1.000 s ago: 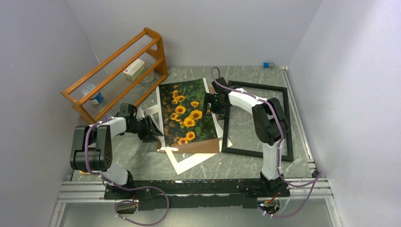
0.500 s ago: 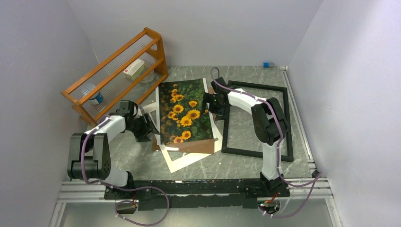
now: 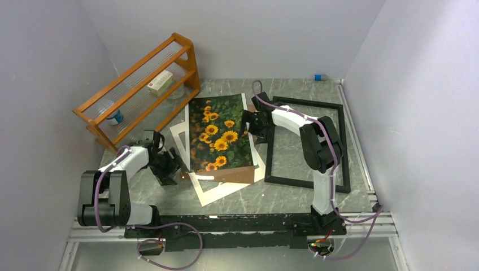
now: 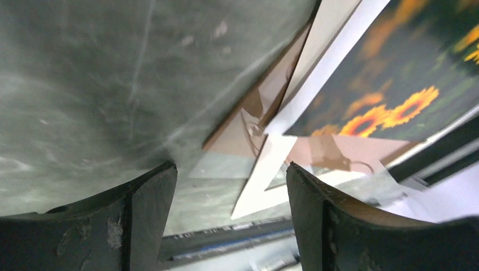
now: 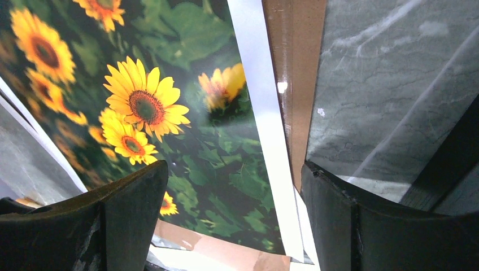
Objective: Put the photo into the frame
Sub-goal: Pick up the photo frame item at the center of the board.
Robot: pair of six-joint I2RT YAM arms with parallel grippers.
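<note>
Photo lies on backing board, beside frame.

Right gripper low over pile of flat things, jaws wide apart, nothing pinched. Two dark fingers fill bottom corners of view. Between them lies photo: yellow sunflowers, dark green leaves, lying slanted. White border runs down photo's right side. Brown board peeks out just beside that, and again under photo's bottom edge. Grey marbled table on right. Black bar of frame crosses far right, near right finger.
</note>
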